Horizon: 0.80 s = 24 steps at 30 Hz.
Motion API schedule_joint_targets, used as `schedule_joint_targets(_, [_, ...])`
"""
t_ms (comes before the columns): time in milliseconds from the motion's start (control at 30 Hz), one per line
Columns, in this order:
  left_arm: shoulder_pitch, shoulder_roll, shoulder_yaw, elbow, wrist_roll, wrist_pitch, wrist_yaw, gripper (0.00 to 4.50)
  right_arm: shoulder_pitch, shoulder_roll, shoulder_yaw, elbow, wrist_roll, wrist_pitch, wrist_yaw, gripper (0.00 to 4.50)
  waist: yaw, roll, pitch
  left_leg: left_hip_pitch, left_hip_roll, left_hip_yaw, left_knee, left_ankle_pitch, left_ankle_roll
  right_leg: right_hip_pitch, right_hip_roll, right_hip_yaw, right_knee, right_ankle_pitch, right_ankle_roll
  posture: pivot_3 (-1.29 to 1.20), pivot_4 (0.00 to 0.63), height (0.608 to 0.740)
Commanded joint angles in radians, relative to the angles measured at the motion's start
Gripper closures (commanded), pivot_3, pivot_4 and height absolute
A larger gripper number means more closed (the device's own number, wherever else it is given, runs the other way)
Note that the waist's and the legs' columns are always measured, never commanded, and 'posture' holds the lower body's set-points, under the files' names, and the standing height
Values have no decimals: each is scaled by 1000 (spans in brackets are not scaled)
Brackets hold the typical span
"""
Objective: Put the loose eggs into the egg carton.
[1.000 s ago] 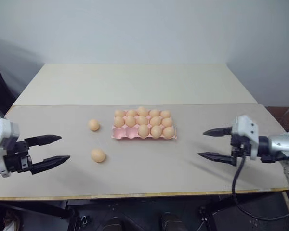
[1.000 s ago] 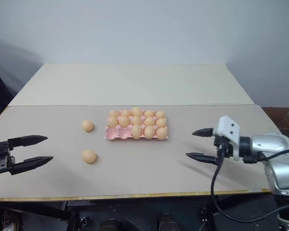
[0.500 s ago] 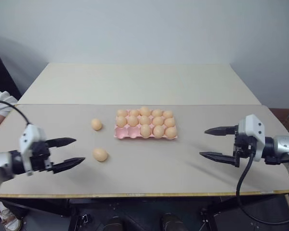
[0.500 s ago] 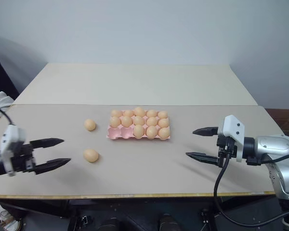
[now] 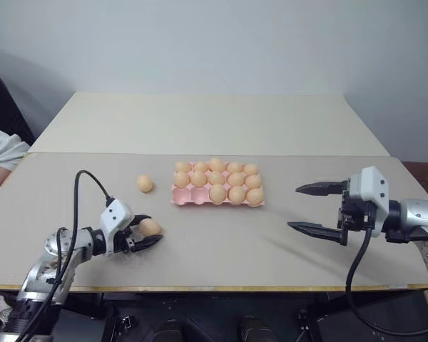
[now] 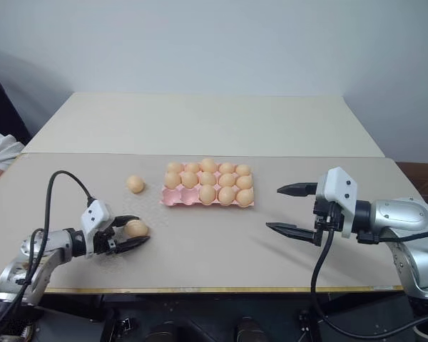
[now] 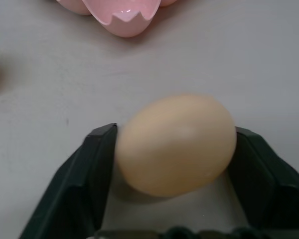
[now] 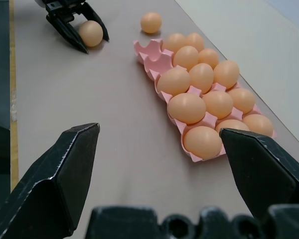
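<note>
So the pink egg carton (image 5: 217, 187) sits around the middle of the table (image 5: 200, 128), and it's mostly loaded already. From what I can count, the far row and the middle row look full, and the near row has three eggs on its right side with the two left cups bare, so two slots to go by my reckoning. Two loose eggs are out on the table, which matches up nicely. The nearer loose egg (image 5: 150, 226) lies left of the carton and closer to the front edge, and the left gripper (image 5: 144, 233) has it right between its fingers. In the left wrist view both black fingers (image 7: 97, 169) are pressed against the egg's sides with the egg sitting on the tabletop, so I'd call that clamped on it, just not lifted yet. The other loose egg (image 5: 144, 184) is a bit farther back, just beside the carton's left end, nothing touching it. The right gripper (image 5: 312, 210) hangs off to the right of the carton, well apart from it, fingers spread wide and holding nothing. There's also a bit of a person's sleeve (image 5: 1, 151) at the far left edge. My read: the task is most of the way done, one egg is mid-pickup, then it needs dropping into a bare near-left cup, and the last egg after that.
</note>
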Motion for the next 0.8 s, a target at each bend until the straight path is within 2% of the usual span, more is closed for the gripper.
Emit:
schedule_joint_targets(33, [-25, -1, 10, 18, 14, -54, 8, 2067, 1, -16, -50, -41, 40, 12, -14, 0, 0, 0, 0, 0, 0, 0, 0, 0, 0, 0, 0, 0, 0, 0, 0, 0, 150, 740])
schedule_joint_targets(100, [-29, 5, 23, 8, -2, -58, -4, 2298, 3, -18, -53, -43, 45, 14, -17, 0, -1, 0, 0, 0, 0, 0, 0, 0, 0, 0, 0, 0, 0, 0, 0, 0, 150, 740])
schedule_joint_targets(200, [-47, 20, 52, -44, -56, -45, -34, 2298, 12, -16, -55, -44, 45, 9, -25, 0, -1, 0, 0, 0, 0, 0, 0, 0, 0, 0, 0, 0, 0, 0, 0, 0, 150, 740])
schedule_joint_targets(367, [-200, -37, 22, -65, -121, 34, -24, 2298, 16, -5, -40, -51, 42, -2, -47, 0, 9, 0, 0, 0, 0, -1, 2, 0, 0, 1, 0, -1, 1, 0, 0, 0, 150, 740])
schedule_joint_targets(500, [-357, -125, -74, 42, -46, 47, 12, 2298, 10, 6, -31, -52, 33, -10, -67, 0, 16, 0, 0, 0, -1, -2, 2, 0, 0, 3, 0, -1, -1, 1, 1, 0, 150, 740])
schedule_joint_targets(733, [-530, -245, -221, 297, 120, -75, 36, 2298, 28, 12, -32, -80, 29, -7, -108, 0, 6, 0, 0, -2, -1, -2, 2, 0, 0, 1, 0, 0, -2, 1, 2, 0, 150, 740])
schedule_joint_targets(800, [-555, -263, -226, 345, 138, -82, 48, 1616, 43, 11, -44, -95, 36, -2, -120, 0, 2, 0, 0, -2, -1, -2, 2, 0, 0, 1, 0, 0, -2, 1, 2, 0, 150, 740])
